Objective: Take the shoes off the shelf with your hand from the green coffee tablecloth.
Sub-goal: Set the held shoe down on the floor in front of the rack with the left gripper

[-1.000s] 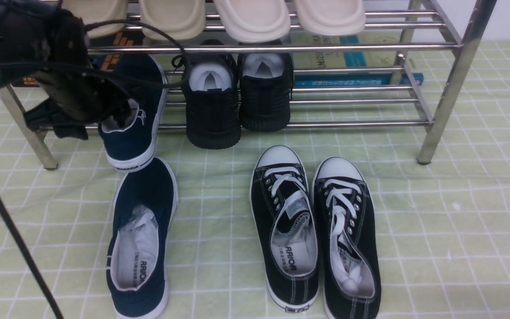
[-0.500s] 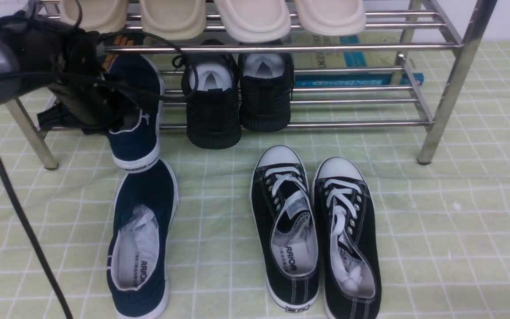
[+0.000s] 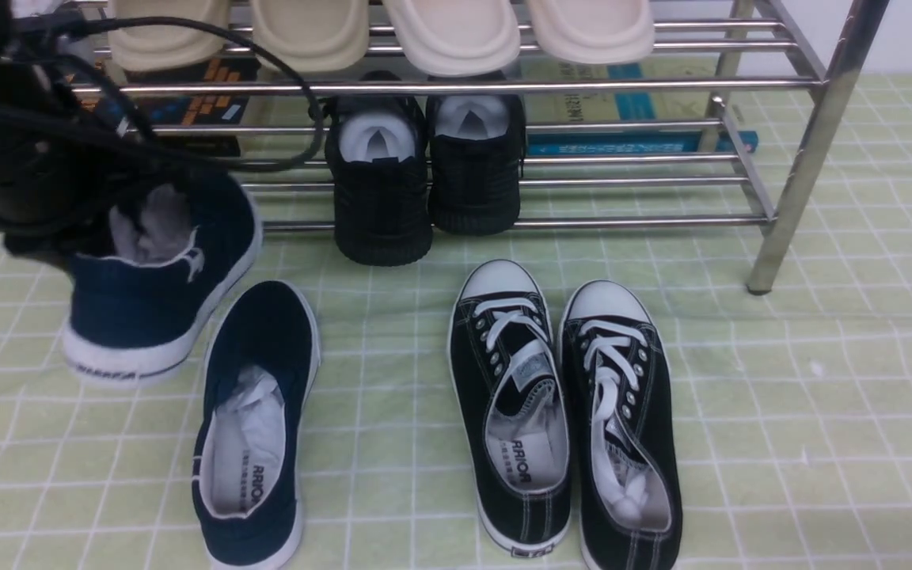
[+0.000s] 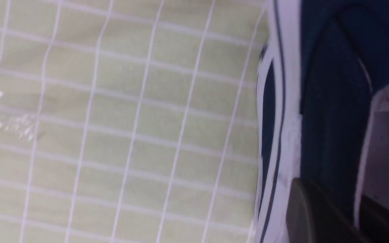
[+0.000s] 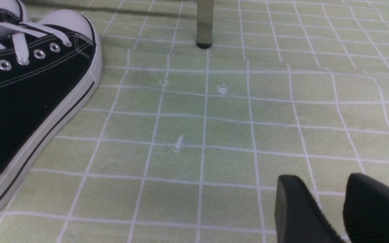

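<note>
My left gripper [image 3: 96, 226] is shut on the rim of one navy blue shoe [image 3: 159, 293] and holds it tilted, heel down, in front of the shelf's [image 3: 808, 150] left end, over the green tablecloth [image 3: 804, 412]. In the left wrist view one finger [image 4: 311, 209] is outside the shoe's [image 4: 333, 101] wall and one is inside. The other navy shoe [image 3: 254, 427] lies flat on the cloth just to the right. My right gripper [image 5: 322, 202] hovers low over bare cloth, jaws part open, holding nothing. It is not in the front view.
All-black knit sneakers [image 3: 424, 174] stand on the shelf's lower tier, with beige slippers [image 3: 456, 32] on the top tier. Black lace-up sneakers [image 3: 567, 412] lie on the cloth at the centre, also in the right wrist view [image 5: 29, 101]. Books [image 3: 630, 119] lie behind the rack. A shelf leg [image 5: 204, 23] stands ahead of the right gripper.
My left gripper has pulled the navy shoe off the lower tier, out to the left and towards the front. The shoe now hangs beside the other navy shoe.
</note>
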